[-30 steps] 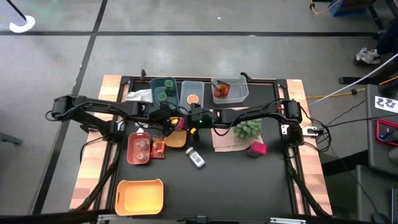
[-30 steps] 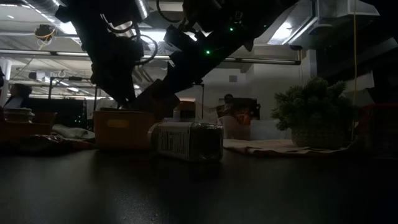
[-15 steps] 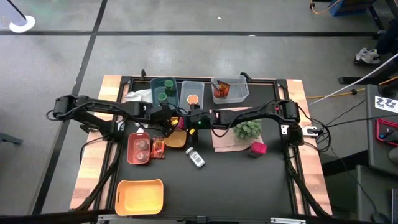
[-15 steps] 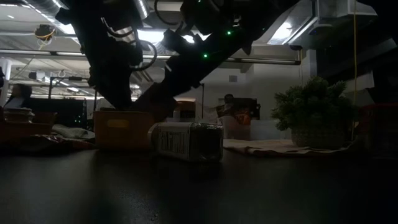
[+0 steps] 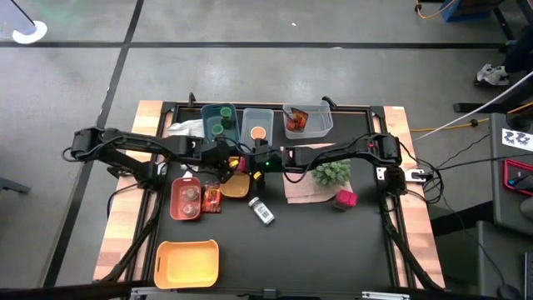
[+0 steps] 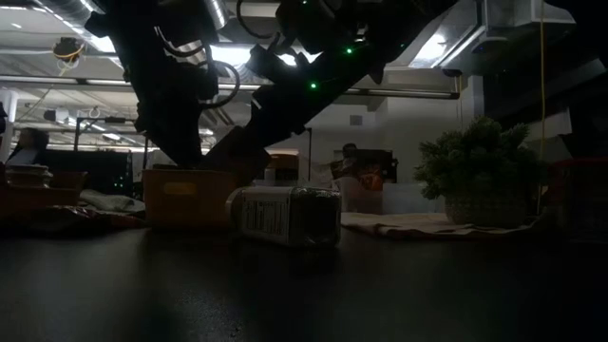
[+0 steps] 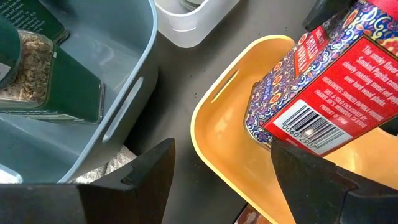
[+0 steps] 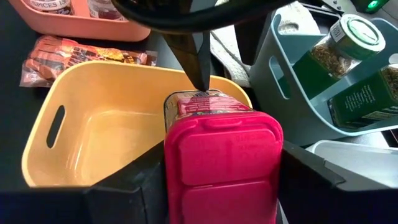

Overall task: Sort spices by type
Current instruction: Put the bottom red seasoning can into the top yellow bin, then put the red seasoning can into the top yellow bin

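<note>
My right gripper (image 5: pixel 248 164) is shut on a magenta box with a pink lid (image 8: pixel 221 155) over the small yellow bin (image 5: pixel 236 188). The box also shows in the left wrist view (image 7: pixel 323 81), patterned, with a barcode. My left gripper (image 7: pixel 224 186) is open and empty just left of the box (image 5: pixel 225 162); one of its fingers (image 8: pixel 198 59) points at the box's far end, and I cannot tell if it touches. Green-lidded jars (image 5: pixel 218 122) stand in a teal bin. A white labelled bottle (image 5: pixel 262 211) lies on its side on the table. My right gripper pinches the magenta box by its two sides (image 8: pixel 171 186) near the pink lid end, one finger on each side. The fingers lie along the box, slanting down from the table's right. The box tilts with its far end (image 7: pixel 256 127) down inside the yellow bin; whether it rests on the floor I cannot tell.
At the far edge stand a clear bin with an orange-lidded jar (image 5: pixel 257 127) and a bin of red-orange packets (image 5: pixel 305 119). A salmon tray of jars (image 5: pixel 186 200), a loose packet (image 5: pixel 212 198), a plant (image 5: pixel 331 172), another magenta box (image 5: pixel 344 198) and a large yellow bin (image 5: pixel 188 262) stand nearer.
My right gripper has gone down a little with the magenta box, toward the small yellow bin. The box stays tilted in the hold.
</note>
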Motion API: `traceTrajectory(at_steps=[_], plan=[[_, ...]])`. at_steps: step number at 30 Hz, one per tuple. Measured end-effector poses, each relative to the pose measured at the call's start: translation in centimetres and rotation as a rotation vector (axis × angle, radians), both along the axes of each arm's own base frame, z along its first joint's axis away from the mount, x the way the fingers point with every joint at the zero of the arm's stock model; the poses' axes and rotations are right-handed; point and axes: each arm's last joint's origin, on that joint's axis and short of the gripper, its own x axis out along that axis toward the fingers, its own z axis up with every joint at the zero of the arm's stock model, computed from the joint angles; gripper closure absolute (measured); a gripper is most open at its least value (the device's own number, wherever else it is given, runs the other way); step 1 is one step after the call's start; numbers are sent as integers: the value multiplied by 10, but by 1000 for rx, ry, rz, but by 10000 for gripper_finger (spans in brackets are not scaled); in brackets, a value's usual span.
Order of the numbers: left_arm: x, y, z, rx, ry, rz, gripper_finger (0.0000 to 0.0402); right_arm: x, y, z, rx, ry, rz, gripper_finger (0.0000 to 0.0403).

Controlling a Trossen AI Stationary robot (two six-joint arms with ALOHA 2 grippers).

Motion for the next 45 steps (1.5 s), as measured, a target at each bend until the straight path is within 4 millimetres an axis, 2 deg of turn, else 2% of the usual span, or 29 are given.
traceTrajectory(at_steps=[7, 17, 24, 29, 34, 38, 45], plan=[[0, 0, 0, 0, -1, 0, 150, 0, 0, 0, 1, -1, 0, 169], [0, 0, 0, 0, -3, 0, 150, 2, 0, 3, -5, -34, -8, 117], [0, 0, 1, 0, -5, 0, 150, 1, 0, 3, -7, -27, -8, 109], [-6, -1, 10, 9, -36, -10, 150, -5, 0, 19, -10, -39, -5, 109], [-20, -4, 28, 25, -102, -30, 150, -22, 2, 49, -7, -20, -5, 109], [-32, -8, 43, 41, -168, -60, 150, -45, 9, 77, 42, 13, -22, 109], [-42, -17, 55, 50, -230, -112, 150, -107, 40, 108, 197, 261, -90, 109]])
